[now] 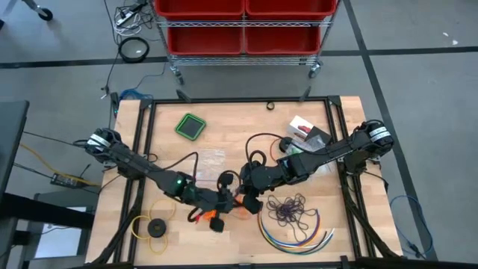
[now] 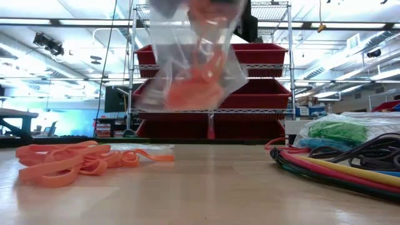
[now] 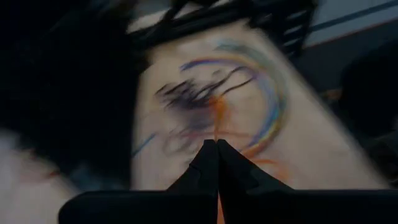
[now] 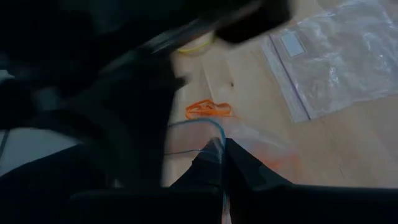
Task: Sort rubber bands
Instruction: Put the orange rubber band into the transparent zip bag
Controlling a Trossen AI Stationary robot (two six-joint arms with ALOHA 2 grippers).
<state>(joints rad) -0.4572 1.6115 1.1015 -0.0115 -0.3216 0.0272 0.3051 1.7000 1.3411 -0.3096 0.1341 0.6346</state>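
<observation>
Thin orange rubber bands (image 2: 69, 164), loosely heaped

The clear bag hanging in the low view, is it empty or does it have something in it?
Not empty. Orange rubber bands show through the clear bag, bunched in its lower part. It hangs above the table; more lie loose there.

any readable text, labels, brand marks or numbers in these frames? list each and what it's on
None can be read.
White and red packet near the table's far right: print on it, too small to read.
Empty clear bag lying on the table: white label strip, blurred.
Green square item: no marking visible.
Red bins on the shelf behind: no labels visible.
</observation>
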